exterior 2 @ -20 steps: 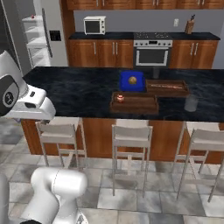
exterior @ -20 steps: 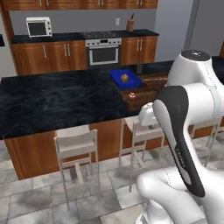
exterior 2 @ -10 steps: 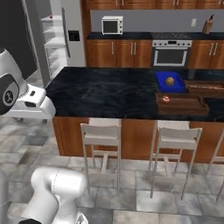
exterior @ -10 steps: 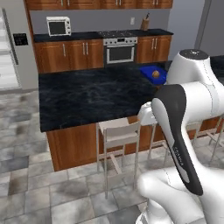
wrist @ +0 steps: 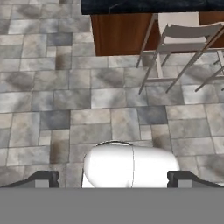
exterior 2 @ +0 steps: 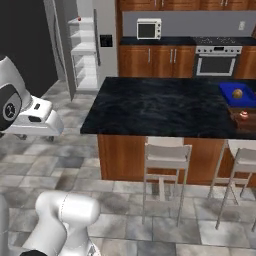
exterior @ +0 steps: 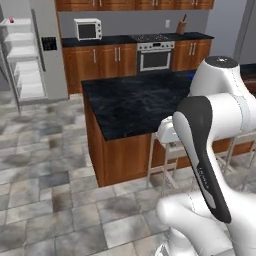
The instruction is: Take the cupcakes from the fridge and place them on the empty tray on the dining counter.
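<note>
Two fingers [wrist: 43, 178] stand wide apart with nothing between them, pointing down at the grey stone floor [wrist: 65, 109] beside a pale stool [wrist: 183, 39]. The dining counter [exterior 2: 165, 107] has a glossy black tabletop; at the right edge of the view sits a dark-brown tray [exterior 2: 245, 120] carrying what looks like one cupcake [exterior 2: 244, 115], though it is too small to be sure. Just behind that tray lies a blue tray [exterior 2: 235, 95] with a round brown bun [exterior 2: 237, 93]. The fridge [exterior 2: 85, 47] stands open beyond the counter's left end, and a small red-topped item [exterior 2: 78, 19], probably a cupcake, rests on its top shelf.
</note>
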